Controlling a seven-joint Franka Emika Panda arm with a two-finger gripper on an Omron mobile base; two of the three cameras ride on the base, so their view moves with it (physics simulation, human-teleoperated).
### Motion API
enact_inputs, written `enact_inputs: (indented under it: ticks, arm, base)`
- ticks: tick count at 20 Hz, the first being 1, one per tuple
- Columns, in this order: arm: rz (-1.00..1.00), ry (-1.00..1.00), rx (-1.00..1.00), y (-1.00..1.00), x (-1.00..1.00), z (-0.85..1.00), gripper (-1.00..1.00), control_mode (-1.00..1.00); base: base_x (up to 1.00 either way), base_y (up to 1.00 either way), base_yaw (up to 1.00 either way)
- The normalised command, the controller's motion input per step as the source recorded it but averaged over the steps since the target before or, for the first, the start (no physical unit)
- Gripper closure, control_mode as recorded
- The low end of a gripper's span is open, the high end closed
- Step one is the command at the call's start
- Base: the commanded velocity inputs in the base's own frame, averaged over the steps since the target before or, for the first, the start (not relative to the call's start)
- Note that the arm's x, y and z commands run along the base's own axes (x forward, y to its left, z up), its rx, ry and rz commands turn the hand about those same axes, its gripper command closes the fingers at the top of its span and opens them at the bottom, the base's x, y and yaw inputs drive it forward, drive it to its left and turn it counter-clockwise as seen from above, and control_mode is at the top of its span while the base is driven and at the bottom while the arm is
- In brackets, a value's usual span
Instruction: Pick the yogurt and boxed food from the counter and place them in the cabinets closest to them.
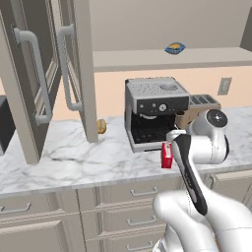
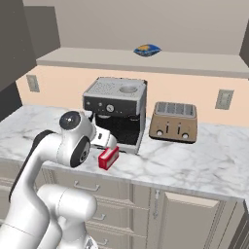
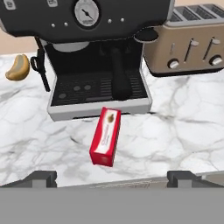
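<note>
Marble counter point(image 2: 194, 165) carries espresso machine point(image 2: 116, 109), toaster point(image 2: 174, 121), red box point(image 3: 106, 136).

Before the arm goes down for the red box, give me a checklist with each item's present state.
1. End effector open: ok, fingertips stand wide apart in the hand view.
2. Nothing held: ok, the gap between the fingertips is bare.
3. Small red box free to grasp: ok, it lies flat on the white marble counter, apart from the black and silver espresso machine.
4. Box centred under the hand: not yet, it lies ahead of the two fingertips.
5. Upper cabinet with grey-brown doors open: ok.
6. Jaw line square to the box: cannot tell; the box lies slightly askew.
</note>
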Motion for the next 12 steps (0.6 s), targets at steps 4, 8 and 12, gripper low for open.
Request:
enact_inputs:
  ticks: [4,8,12]
  arm:
    - [0.0,0.23,0.0,0.02,0.11,-0.07,-1.0,-1.0]
    - [0.0,0.22,0.0,0.03,0.06,-0.04,-1.0,-1.0]
    - [0.0,0.12,0.0,0.04,0.01,-0.01,-1.0,-1.0]
  base:
    - [0.0,0.0,0.0]
    - [0.0,0.0,0.0]
    - [0.0,0.0,0.0]
